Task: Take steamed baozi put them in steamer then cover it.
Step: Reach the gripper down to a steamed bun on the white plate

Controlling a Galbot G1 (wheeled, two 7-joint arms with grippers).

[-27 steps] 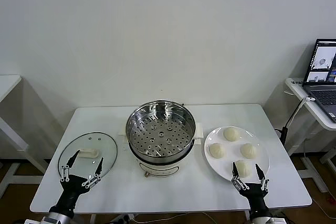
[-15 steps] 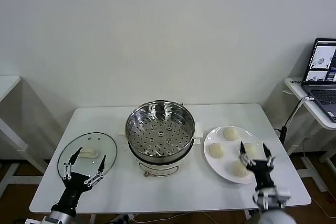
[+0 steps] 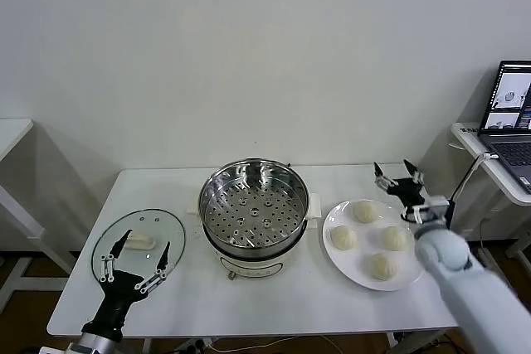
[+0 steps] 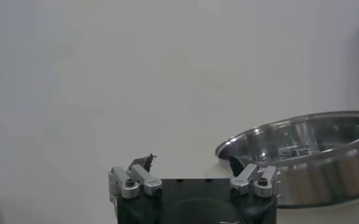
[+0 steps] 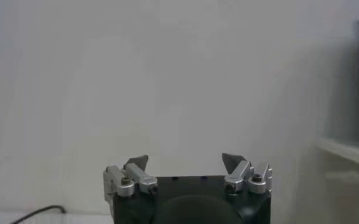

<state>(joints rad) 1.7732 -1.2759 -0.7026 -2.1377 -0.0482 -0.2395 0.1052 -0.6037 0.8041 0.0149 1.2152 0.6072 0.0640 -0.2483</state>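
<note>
White wall is backing a white table [image 3: 182, 296] in the head view. At the table's centre the steamer [image 3: 254, 205] is sitting on its white pot base, basket holding nothing. To its left the cover [image 3: 139, 244] is lying flat on the table, handle up. To the steamer's right a white plate [image 3: 357, 267] is carrying four baozi [image 3: 366, 211], all apart from one another. The left gripper [image 3: 134, 255] is hovering over the cover's near edge, fingers spread wide and gripping nothing. The right gripper [image 3: 398, 173] is standing raised beyond the plate's far right edge, fingers pointing toward the wall, splayed wide and holding nothing. At far right a laptop [image 3: 510, 122] is sitting open on a side desk.

Left wrist view: the left gripper [image 4: 191, 163] is showing its two fingertips well apart with nothing between them; the steamer [image 4: 307, 149] is lying beyond it against the white wall.

Right wrist view: the right gripper [image 5: 185, 162] is facing the bare wall, fingertips wide apart with nothing in them.
</note>
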